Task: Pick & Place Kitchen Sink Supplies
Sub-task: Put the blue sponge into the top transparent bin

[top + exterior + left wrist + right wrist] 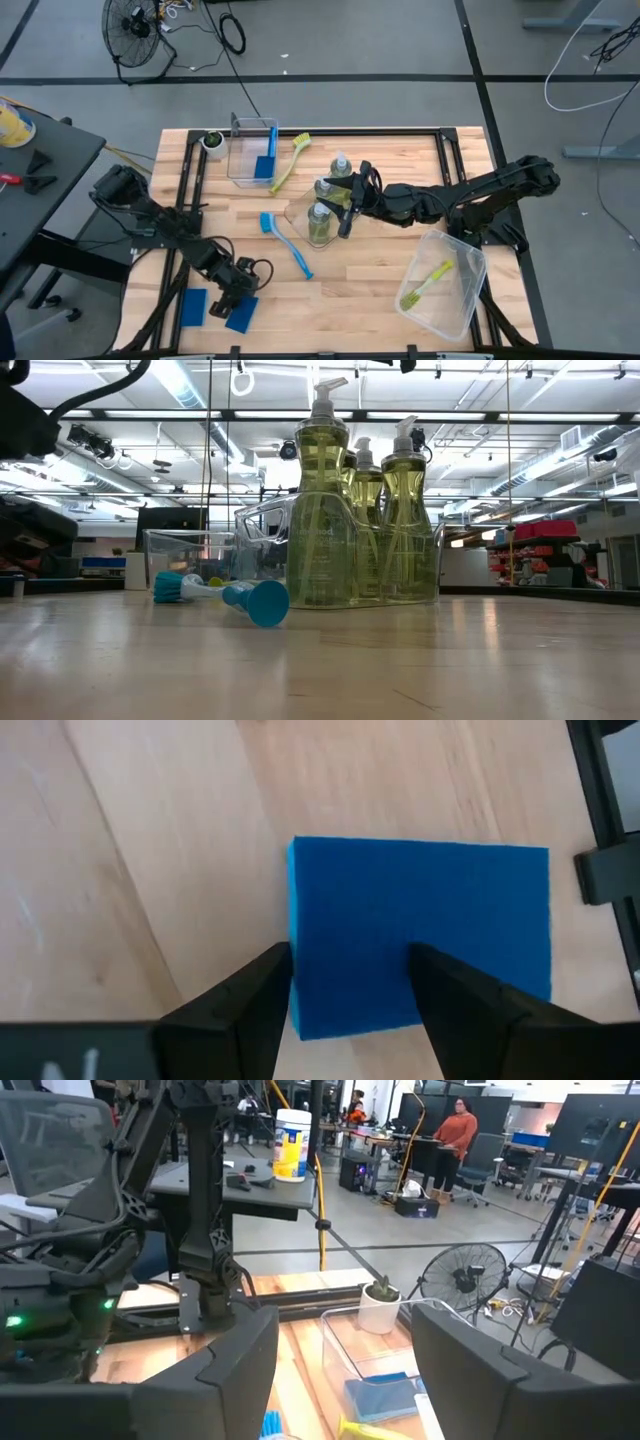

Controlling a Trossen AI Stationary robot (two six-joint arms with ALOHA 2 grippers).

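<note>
A flat blue sponge (420,920) lies on the wooden table near its front left corner (243,315). My left gripper (350,990) hangs open just over it, slanting down (236,294); one finger stands at the sponge's edge, the other over its top face. A second blue sponge (193,306) lies flat beside it. Four clear bottles of yellow-green liquid (320,222) (320,510) stand on a clear tray (298,208) mid-table. My right gripper (347,212) (345,1370) hovers open and level above them, holding nothing. A blue brush (285,240) (225,593) lies on the table. My left gripper comes at the blue sponge from above, slanting down. One finger (255,1005) is at the sponge's short edge, the other finger (455,1005) over its top face. Whether either finger touches the sponge, I cannot tell. The sponge lies flat on the table.
A clear bin (240,165) at the far left holds a blue sponge (264,166); a yellow-green brush (290,160) lies beside it. A clear bin (462,300) at the near right holds another yellow-green brush (425,285). A small potted plant (213,143) stands at the far left.
</note>
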